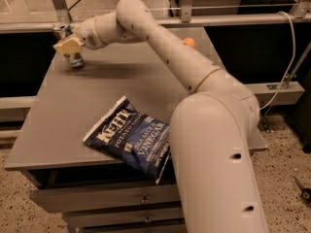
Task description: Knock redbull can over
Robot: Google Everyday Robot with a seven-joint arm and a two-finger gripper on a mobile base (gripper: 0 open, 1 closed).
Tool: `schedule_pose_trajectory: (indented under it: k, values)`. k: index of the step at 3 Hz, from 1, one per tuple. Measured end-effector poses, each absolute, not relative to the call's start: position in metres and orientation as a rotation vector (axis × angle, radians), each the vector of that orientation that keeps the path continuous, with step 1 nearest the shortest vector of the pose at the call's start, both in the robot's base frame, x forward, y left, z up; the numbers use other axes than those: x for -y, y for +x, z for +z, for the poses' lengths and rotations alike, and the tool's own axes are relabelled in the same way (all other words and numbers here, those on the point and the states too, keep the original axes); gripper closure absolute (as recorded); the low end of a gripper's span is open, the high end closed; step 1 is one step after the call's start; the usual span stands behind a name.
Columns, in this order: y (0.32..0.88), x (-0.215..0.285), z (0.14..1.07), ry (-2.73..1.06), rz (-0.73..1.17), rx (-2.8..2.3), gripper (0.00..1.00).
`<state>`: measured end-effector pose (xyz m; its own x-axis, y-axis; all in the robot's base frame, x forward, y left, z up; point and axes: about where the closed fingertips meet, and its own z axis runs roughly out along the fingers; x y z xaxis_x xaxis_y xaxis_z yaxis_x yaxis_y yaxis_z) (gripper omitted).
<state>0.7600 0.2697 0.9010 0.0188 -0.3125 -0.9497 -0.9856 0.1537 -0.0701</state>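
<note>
Sitting over the table's (58, 125) far-left corner, gripper (68, 45) is right against the redbull can (75, 60), hiding its middle. Can is standing, base just below gripper. Spread or pinching: cannot tell. Chip bag (131, 140) well apart, nearer camera. Orange ball (189, 42) far to the gripper's right.

My gripper (68, 45) hangs over the far left corner of a grey table (97, 96) with drawers (97, 198) beneath. Speckled floor (286, 178) lies around, metal rails (233, 19) run behind, under dim warm light.
</note>
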Motion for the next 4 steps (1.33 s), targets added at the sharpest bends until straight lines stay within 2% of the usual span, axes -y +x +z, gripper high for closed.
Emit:
schedule_pose_trajectory:
  k: [1, 3, 4]
  values:
    - [0.756, -0.219, 0.919, -1.453, 0.684, -1.512, 1.0]
    - [0.741, -0.139, 0.917, -1.839, 0.32, -1.585, 1.0]
    - [0.736, -0.125, 0.902, -2.007, 0.23, -1.611, 0.92]
